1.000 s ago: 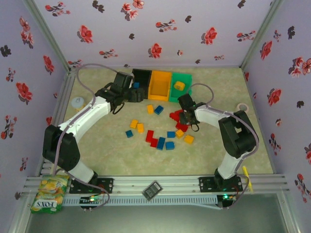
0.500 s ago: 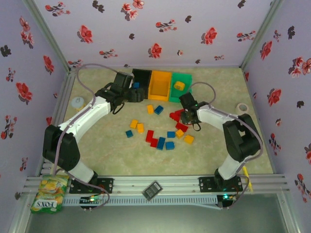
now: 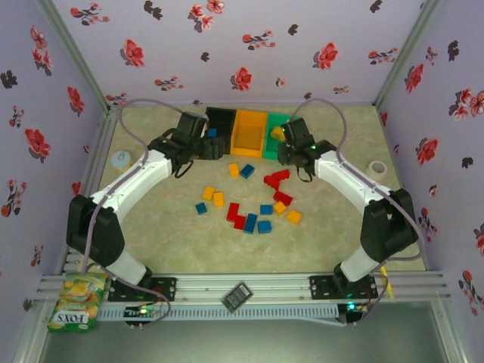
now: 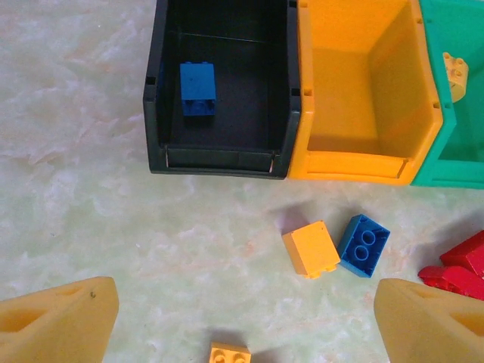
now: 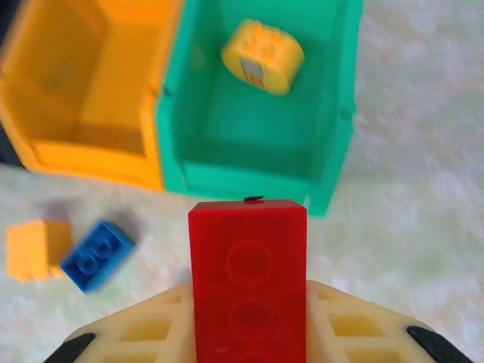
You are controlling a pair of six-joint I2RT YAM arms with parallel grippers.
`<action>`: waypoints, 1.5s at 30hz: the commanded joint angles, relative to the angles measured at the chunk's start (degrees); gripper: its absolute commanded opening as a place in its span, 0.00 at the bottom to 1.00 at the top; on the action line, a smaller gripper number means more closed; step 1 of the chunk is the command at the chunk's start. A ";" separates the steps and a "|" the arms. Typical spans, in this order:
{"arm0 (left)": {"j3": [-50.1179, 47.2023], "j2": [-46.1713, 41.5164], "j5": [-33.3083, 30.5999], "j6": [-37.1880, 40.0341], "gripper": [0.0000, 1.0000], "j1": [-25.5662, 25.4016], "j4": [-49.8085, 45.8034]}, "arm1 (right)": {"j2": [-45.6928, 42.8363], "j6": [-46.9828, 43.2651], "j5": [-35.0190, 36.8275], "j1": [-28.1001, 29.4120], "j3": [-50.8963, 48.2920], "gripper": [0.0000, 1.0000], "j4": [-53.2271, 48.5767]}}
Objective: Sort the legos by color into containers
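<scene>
Sorted: one blue plastic brick in the black plastic bin; one yellow brick in the green bin. The orange bin holds nothing.
In transit: red oblong brick, clamped in right hand, just before the green bin.
Left hand: wide open, empty.
Unsorted: a dozen-odd bricks loose on the bench.
Stage: early.

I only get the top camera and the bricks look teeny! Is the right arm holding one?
Observer: Yes. On the right wrist camera, the right fingers pinch a red brick.
Operator: What is it pointing at?
Observer: It lines up with the green bin, which has one yellow brick inside.
Operator: And the left arm?
Observer: The left wrist camera shows the left fingers wide apart with nothing between them, in front of the black bin.
</scene>
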 commanded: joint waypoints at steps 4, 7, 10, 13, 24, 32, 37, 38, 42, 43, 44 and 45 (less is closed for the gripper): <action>1.50 -3.50 0.14 -0.58 0.88 -0.66 -1.70 | 10.04 -0.10 -2.38 0.18 11.05 0.28 6.12; 1.02 -4.24 -0.10 -0.96 0.88 -0.76 -2.21 | 15.97 -1.40 -2.87 0.18 18.20 0.28 5.95; 0.14 -5.18 -0.27 -1.14 0.88 -0.77 -2.68 | 21.60 -2.33 -4.10 0.18 24.73 0.28 4.79; -0.94 -6.01 -0.47 -1.59 0.88 -0.77 -2.89 | 26.10 -2.52 -5.53 0.18 29.57 0.28 4.74; -4.88 -7.17 -1.30 -4.37 0.87 -0.95 -2.80 | 37.48 -3.55 -7.76 0.19 43.91 0.57 1.14; -12.66 -11.29 -6.68 -17.68 0.87 -2.19 -3.55 | 33.27 -4.78 -6.96 0.26 41.43 0.64 -0.04; -19.58 -13.89 -8.54 -27.85 0.87 -4.48 -3.93 | 23.70 -4.99 -6.09 1.55 28.78 0.63 3.84; -21.03 -14.15 -9.00 -29.90 0.86 -5.49 -4.03 | 21.92 -4.98 -5.96 1.95 25.89 0.63 4.67; -24.97 -12.25 -9.61 -35.70 0.86 -8.72 -3.51 | 15.12 -5.03 -5.22 3.22 17.14 0.63 6.23; -25.44 -11.19 -9.26 -36.00 0.86 -9.01 -3.04 | 14.08 -5.19 -4.93 3.33 15.90 0.63 6.03; -25.53 -9.80 -8.61 -35.92 0.85 -9.14 -2.88 | 12.83 -5.47 -4.33 3.42 14.66 0.63 5.51; -25.26 -8.38 -8.16 -35.84 0.84 -9.14 -3.08 | 11.85 -5.85 -3.64 3.43 13.68 0.62 4.94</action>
